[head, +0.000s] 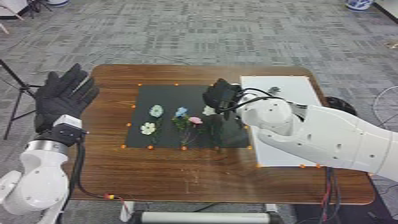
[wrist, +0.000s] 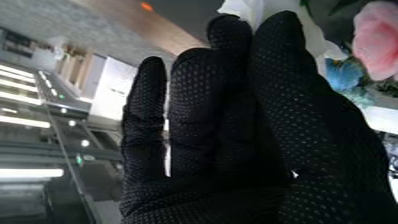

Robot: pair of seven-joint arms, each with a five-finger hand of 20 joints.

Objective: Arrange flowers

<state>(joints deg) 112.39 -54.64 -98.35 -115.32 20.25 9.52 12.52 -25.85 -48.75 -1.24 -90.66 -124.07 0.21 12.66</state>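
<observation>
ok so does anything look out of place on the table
Perhaps the small sprig: it lies apart on the white sheet, while most flowers lie on the dark mat. Nothing looks spilled.

Rounded white shells (head: 40,189) are forming both arms (head: 342,132); black cables (head: 78,167) are looping alongside; black gloves (head: 62,97) are covering both hands (head: 219,94).

High view, close view.
Head camera faces forward and down over the counter (head: 178,172); wrist camera looks along the right robot hand (head: 221,95), sharing the pink flower (wrist: 377,40), upper right.
</observation>
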